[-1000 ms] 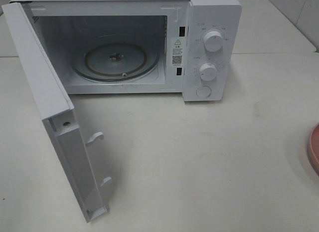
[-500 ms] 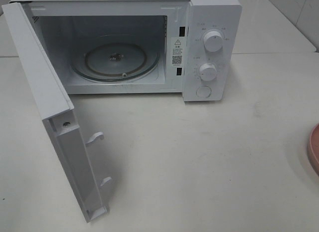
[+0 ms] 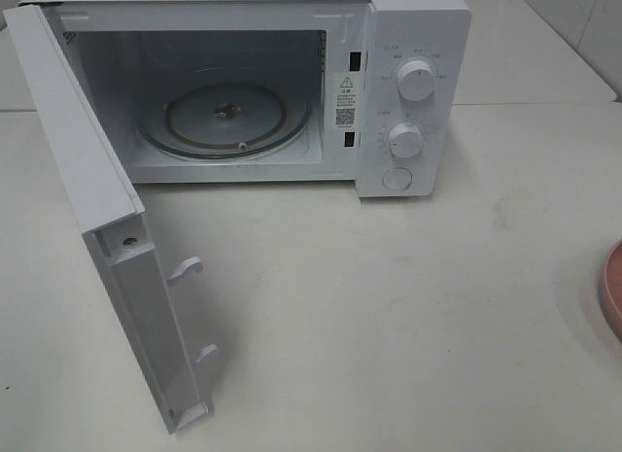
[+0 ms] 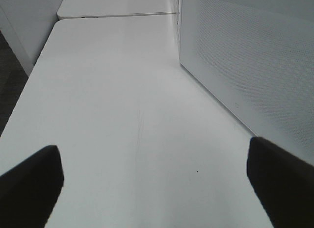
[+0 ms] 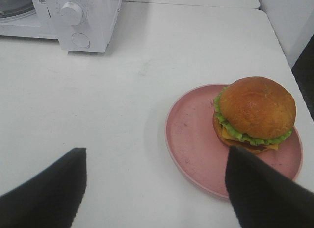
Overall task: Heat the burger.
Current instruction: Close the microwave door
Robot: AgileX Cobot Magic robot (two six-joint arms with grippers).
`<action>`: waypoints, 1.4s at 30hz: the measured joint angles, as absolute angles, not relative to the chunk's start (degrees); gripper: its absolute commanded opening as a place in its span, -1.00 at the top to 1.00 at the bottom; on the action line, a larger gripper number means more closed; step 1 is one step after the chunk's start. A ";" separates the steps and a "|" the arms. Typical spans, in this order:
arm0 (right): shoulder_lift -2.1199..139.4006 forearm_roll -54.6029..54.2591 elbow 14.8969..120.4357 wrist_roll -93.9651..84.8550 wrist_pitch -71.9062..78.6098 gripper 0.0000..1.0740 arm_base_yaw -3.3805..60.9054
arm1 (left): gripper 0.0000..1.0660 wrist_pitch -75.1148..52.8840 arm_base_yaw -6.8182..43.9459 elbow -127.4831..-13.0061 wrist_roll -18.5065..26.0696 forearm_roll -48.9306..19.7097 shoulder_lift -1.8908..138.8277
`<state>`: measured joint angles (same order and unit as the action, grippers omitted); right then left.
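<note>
My right gripper [image 5: 154, 189] hangs spread and empty, the burger [image 5: 255, 115] at its two o'clock on the pink plate [image 5: 196, 144]; my left gripper [image 4: 152, 184] gapes over bare table [image 4: 122, 90]. Nothing has shifted in the past second. The microwave [image 3: 408, 73] door [image 3: 87, 199] stands open, turntable [image 3: 225, 117] vacant; I judge loading not begun.

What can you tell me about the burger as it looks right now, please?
The burger shows only in the right wrist view. It has a glossy golden-brown top bun, a green lettuce frill, a yellow cheese edge, a dark patty and a bottom bun. It sits upright and whole on the pink plate, off-centre toward one side of it. Nothing else touches it; the right gripper is open and short of it. It is outside the microwave.
</note>
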<state>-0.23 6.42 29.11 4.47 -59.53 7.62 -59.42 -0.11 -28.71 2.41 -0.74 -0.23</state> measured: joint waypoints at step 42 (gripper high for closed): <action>-0.23 6.42 29.11 4.47 -59.53 -0.42 7.62 | -0.44 -56.49 -0.11 -29.62 2.41 -1.15 5.10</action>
<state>-0.23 6.42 29.11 4.47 -59.53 7.62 -56.49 -0.11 -29.62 2.41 -1.15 5.10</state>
